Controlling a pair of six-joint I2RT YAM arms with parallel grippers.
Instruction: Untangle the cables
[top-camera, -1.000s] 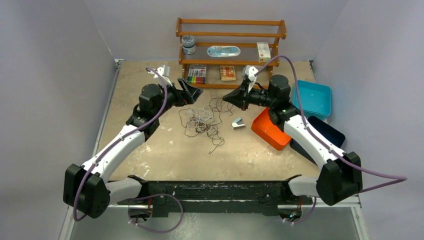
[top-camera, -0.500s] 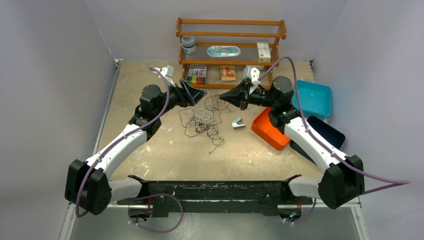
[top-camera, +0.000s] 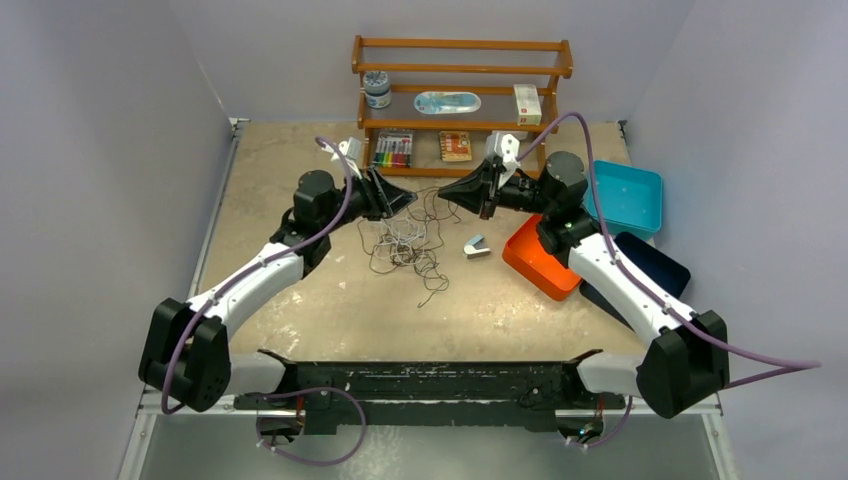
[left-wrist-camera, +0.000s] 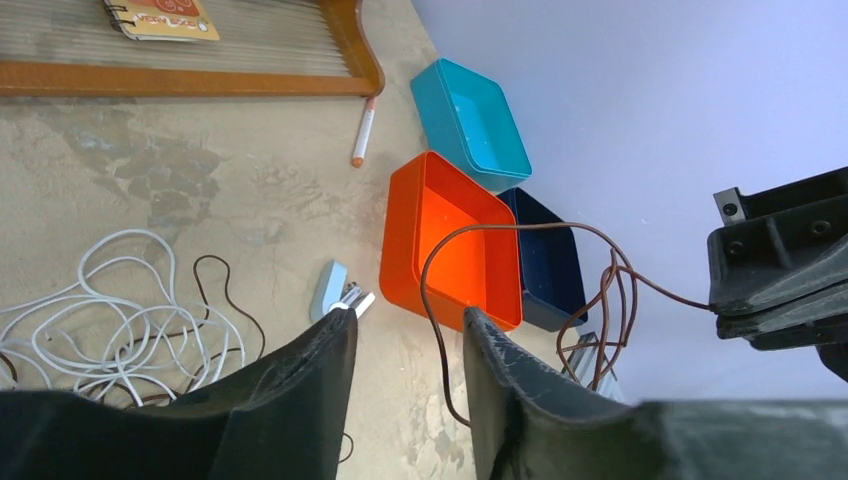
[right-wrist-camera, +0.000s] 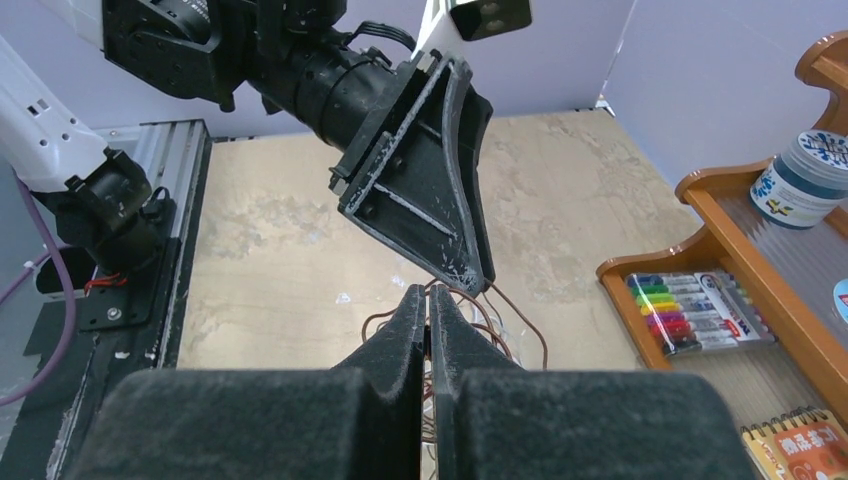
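Left wrist view shows our black two-finger left gripper (left-wrist-camera: 408, 320) spread, a thin brown cable (left-wrist-camera: 428, 275) showing in the gap; our right gripper (right-wrist-camera: 428, 298) pinches that cable. Tangled white and brown cables (top-camera: 400, 240) lie at six o'clock from both. A hard pull may tighten knots.

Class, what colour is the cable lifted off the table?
The cable is brown, clearest in the left wrist view.

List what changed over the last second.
The left claw swung right toward the right claw, and its jaws narrowed around the brown cable without clamping it yet. The right claw shifted slightly farther back and stayed shut on that cable. The cable tangle and the orange bin stayed put.
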